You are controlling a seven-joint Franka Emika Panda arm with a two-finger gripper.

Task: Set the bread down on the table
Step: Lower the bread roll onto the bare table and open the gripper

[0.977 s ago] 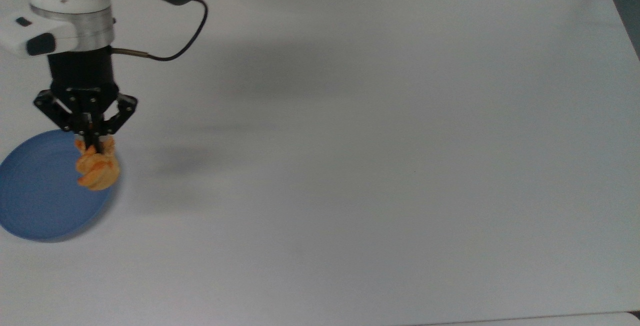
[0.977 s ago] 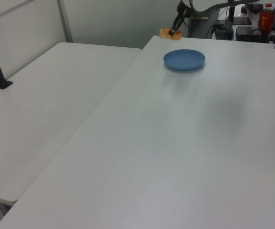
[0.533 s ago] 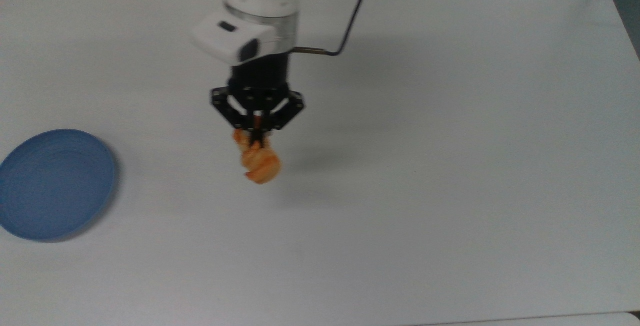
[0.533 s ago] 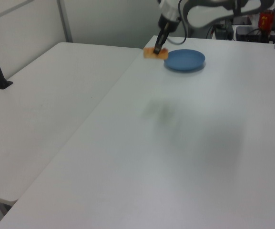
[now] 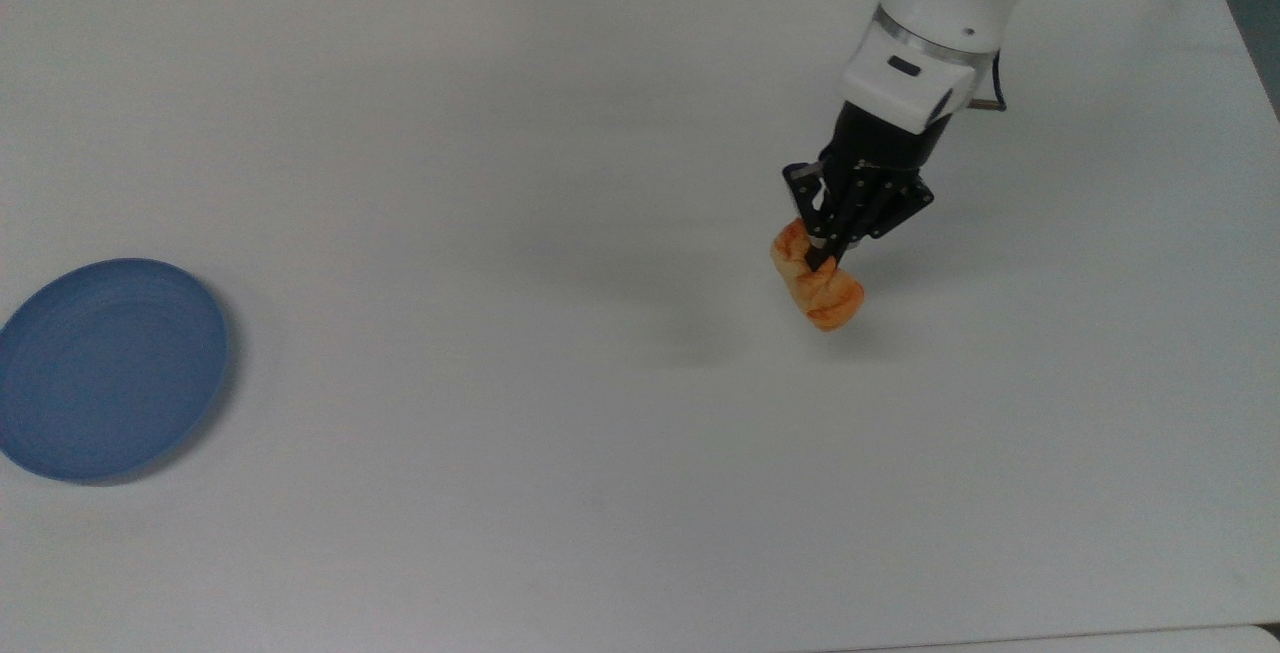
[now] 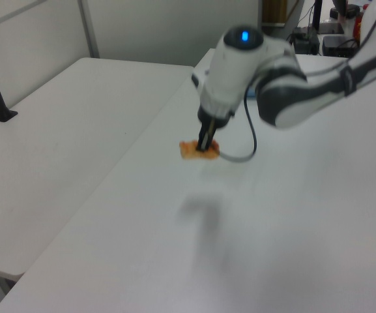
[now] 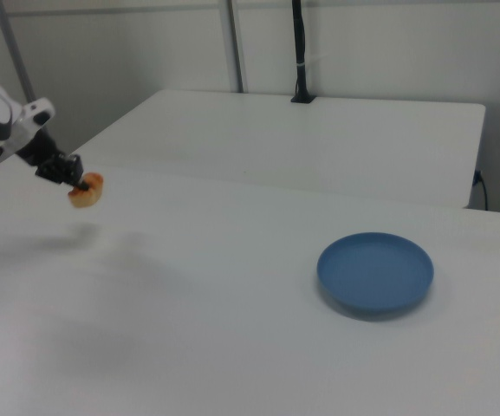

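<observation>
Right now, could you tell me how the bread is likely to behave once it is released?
The bread hangs from the end effector without sagging, so it is probably light and fairly firm. Being oblong, it might roll slightly on the table.

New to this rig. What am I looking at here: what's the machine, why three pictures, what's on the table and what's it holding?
It is one white robot arm ending in a black two-finger gripper. Three fixed cameras show the same moment: the top view looks down, the left view and the right view look across from the sides. The gripper is shut on the bread, a small golden-orange roll, held in the air above its shadow on the white table. An empty blue plate lies at the top view's left, well apart from the bread.
</observation>
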